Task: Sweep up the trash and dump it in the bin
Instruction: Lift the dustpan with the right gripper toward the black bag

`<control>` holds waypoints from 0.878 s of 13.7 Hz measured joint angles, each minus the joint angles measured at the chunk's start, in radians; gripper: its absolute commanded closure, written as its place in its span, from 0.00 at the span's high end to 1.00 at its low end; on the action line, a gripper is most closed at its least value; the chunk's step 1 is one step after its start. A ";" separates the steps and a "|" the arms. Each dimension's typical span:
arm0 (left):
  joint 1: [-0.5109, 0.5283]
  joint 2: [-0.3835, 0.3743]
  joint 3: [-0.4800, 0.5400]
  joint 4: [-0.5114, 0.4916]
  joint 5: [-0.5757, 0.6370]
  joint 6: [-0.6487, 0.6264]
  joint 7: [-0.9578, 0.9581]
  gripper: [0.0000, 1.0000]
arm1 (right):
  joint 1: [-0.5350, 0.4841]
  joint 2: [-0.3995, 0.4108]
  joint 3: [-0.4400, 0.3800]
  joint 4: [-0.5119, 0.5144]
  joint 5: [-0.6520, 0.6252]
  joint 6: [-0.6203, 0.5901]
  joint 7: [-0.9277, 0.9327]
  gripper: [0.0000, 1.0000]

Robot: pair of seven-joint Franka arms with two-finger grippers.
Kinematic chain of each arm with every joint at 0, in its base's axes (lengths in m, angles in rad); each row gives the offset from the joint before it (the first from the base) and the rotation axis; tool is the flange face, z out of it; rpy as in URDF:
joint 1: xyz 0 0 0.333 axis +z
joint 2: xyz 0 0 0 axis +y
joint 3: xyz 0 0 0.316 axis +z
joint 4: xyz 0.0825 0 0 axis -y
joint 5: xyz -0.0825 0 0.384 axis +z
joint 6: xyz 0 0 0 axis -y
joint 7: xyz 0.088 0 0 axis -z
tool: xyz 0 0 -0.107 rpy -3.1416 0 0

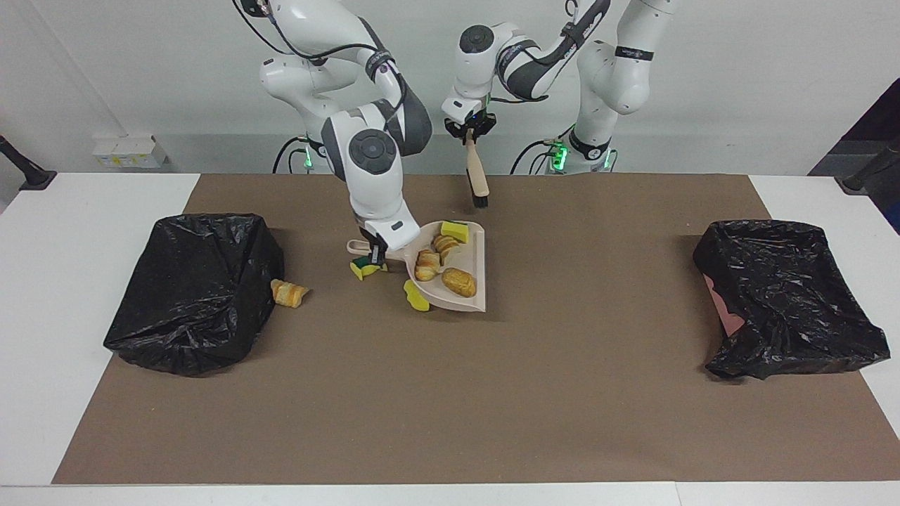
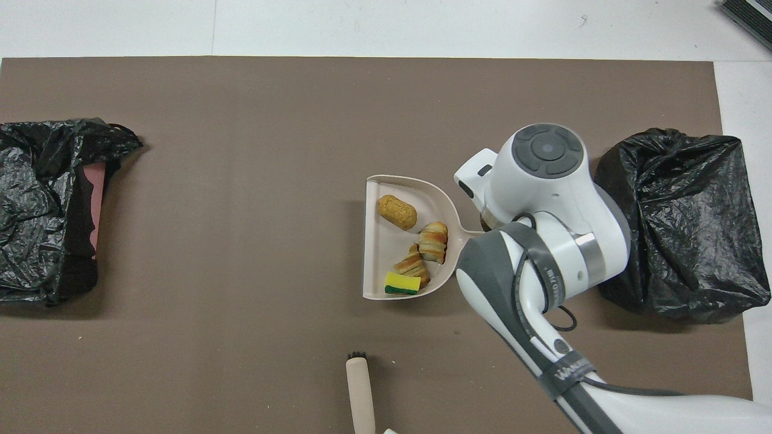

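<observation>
Right gripper (image 1: 375, 254) fingers clamped the dustpan (image 1: 472, 247) handle, four trash scraps (image 1: 458, 282) in its tray beside them; left gripper (image 1: 470, 133) fingers shut on the brush (image 1: 478, 172) hanging below.

1. Four trash scraps sat in the beige dustpan (image 1: 472, 299), which was lifted off the table: a tan oval bread lump (image 1: 458, 282) nearest the pan's open lip, two striped orange-brown bread lumps (image 1: 426, 264) and (image 1: 445, 244) mid-pan, and a yellow green-backed sponge chunk (image 1: 454, 230) at the pan's robot-side corner.
2. Another green-backed yellow sponge chunk (image 1: 363, 268) lay on the table, under the pan's handle.
3. A plain yellow sponge chunk (image 1: 415, 296) lay on the table, partly hidden by the pan's edge.
4. A striped bread lump (image 1: 289, 293) lay on its side just beside the black-bagged bin (image 1: 193, 292) at the right arm's end.
</observation>
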 measured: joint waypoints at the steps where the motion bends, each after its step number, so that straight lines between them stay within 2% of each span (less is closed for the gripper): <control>1: 0.000 0.004 0.001 -0.004 -0.001 0.005 0.035 0.00 | -0.027 -0.001 -0.001 0.028 0.000 -0.030 -0.038 0.00; 4: 0.001 0.017 0.008 -0.006 -0.020 0.012 0.073 0.00 | -0.110 -0.002 -0.004 0.092 0.001 -0.103 -0.160 0.00; 7: 0.003 0.038 0.015 -0.007 -0.025 0.018 0.099 0.00 | -0.222 -0.003 -0.010 0.130 0.000 -0.126 -0.280 0.00; 12: 0.008 0.054 0.022 -0.007 -0.026 0.029 0.138 0.00 | -0.364 -0.003 -0.014 0.194 -0.033 -0.129 -0.331 0.00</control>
